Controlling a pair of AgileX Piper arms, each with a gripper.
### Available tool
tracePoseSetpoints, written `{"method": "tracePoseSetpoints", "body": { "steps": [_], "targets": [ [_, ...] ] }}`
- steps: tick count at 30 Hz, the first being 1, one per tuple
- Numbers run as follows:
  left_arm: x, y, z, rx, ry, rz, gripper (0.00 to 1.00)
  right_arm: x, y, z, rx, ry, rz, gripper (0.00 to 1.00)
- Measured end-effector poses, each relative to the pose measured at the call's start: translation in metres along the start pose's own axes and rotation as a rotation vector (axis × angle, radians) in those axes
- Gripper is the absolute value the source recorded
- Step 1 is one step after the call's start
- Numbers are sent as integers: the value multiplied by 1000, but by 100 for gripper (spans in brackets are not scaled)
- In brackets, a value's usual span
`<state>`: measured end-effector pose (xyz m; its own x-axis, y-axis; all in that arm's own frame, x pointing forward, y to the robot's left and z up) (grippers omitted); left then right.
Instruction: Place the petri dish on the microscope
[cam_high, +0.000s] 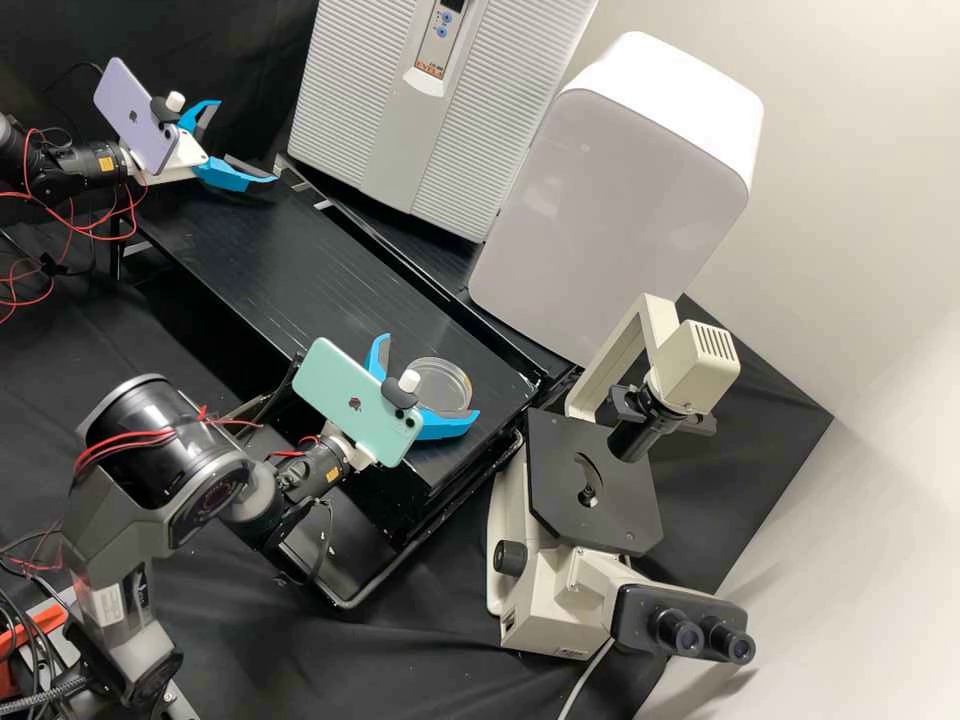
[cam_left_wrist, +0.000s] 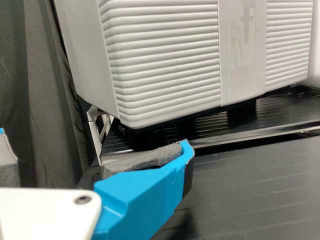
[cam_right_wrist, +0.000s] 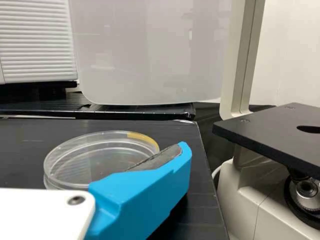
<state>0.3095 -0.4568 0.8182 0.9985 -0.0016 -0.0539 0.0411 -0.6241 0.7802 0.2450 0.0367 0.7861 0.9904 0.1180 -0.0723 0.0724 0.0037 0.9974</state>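
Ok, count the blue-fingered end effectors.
2. The left end effector is open by the ribbed grey unit; the right end effector is open at the petri dish, nearer the microscope.

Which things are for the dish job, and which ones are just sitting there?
For the job:
petri dish, on the bench
microscope, where it should go
right gripper, open beside the dish

Probably just sitting there:
pale machine with ribbed front
big rounded white box
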Motion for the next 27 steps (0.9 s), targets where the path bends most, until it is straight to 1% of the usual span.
{"method": "tracePoseSetpoints", "body": {
  "steps": [2, 6, 9, 14, 20, 21, 27],
  "targets": [
    [0, 0, 0, 0, 0, 0, 100, 0, -3, -1, -23, 2, -8, 100],
    [0, 0, 0, 0, 0, 0, 100, 6, -12, -4, -81, -10, -27, 100],
    [0, 0, 0, 0, 0, 0, 100, 9, -16, -5, -91, -12, -32, 100],
    [0, 0, 0, 0, 0, 0, 100, 13, -18, -2, -91, -20, -38, 100],
    [0, 0, 0, 0, 0, 0, 100, 17, -15, 4, -93, -42, -27, 100],
    [0, 0, 0, 0, 0, 0, 100, 17, -15, 5, -94, -40, -29, 0],
    [0, 0, 0, 0, 0, 0, 100, 19, -13, 5, -90, -39, -23, 0]
  ]
}}
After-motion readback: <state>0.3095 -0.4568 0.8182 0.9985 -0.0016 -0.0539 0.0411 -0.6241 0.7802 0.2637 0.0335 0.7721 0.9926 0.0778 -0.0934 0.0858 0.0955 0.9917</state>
